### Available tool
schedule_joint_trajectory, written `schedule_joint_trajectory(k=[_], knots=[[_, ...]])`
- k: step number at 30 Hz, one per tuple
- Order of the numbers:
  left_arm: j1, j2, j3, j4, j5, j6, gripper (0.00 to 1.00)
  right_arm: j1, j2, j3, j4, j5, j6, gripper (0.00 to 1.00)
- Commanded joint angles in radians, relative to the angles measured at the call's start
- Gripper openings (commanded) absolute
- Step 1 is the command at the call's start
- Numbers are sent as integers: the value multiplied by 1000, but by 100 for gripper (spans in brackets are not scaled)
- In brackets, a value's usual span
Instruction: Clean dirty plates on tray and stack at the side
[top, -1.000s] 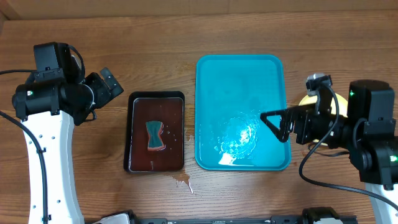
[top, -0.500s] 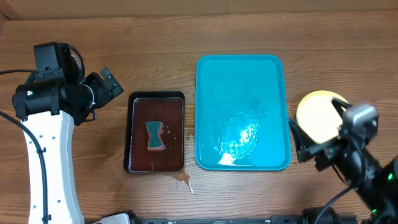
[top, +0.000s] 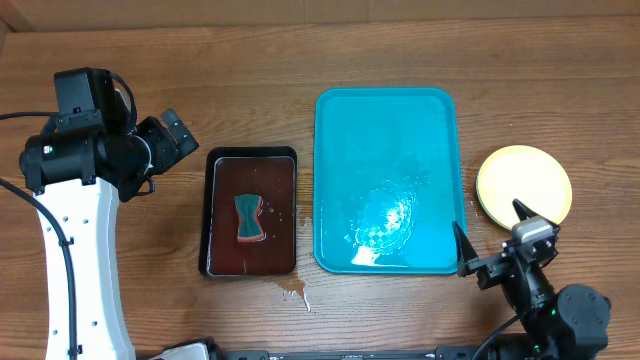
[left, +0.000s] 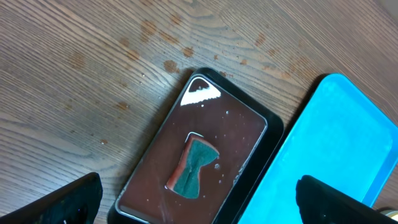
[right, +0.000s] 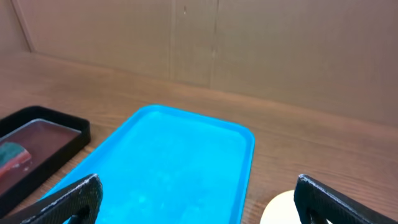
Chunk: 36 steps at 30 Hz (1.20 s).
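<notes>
The turquoise tray (top: 388, 110) lies in the middle of the table with no plates on it; it also shows in the left wrist view (left: 336, 143) and the right wrist view (right: 168, 162). A pale yellow-green plate (top: 524, 185) lies on the table right of the tray; from above it looks like a stack, but how many plates is hidden. Its edge shows in the right wrist view (right: 280, 208). My right gripper (top: 492, 238) is open and empty at the table's front right, below the plate. My left gripper (top: 172, 135) is open and empty at the left, above the table.
A dark brown-black tray (top: 252, 213) holding brown liquid and a teal and orange sponge (top: 248, 217) stands left of the turquoise tray. A small brown spill (top: 293, 291) marks the table in front of it. A cardboard wall (right: 249, 43) stands behind the table.
My right arm has pulled back from over the plate and the tray's right edge to the table's front right corner, uncovering the plate. The left arm has not moved.
</notes>
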Motion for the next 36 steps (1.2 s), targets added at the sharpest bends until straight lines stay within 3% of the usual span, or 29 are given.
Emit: schedule_joint_trajectory(k=[1, 16, 36], knots=[[5, 6, 18, 2, 7, 14, 100, -7, -103, -79, 45, 6, -4, 100], [5, 6, 18, 2, 7, 14, 100, -7, -99, -369, 481, 5, -3, 100], [5, 6, 18, 2, 7, 14, 100, -6, -97, -375, 450, 6, -3, 100]])
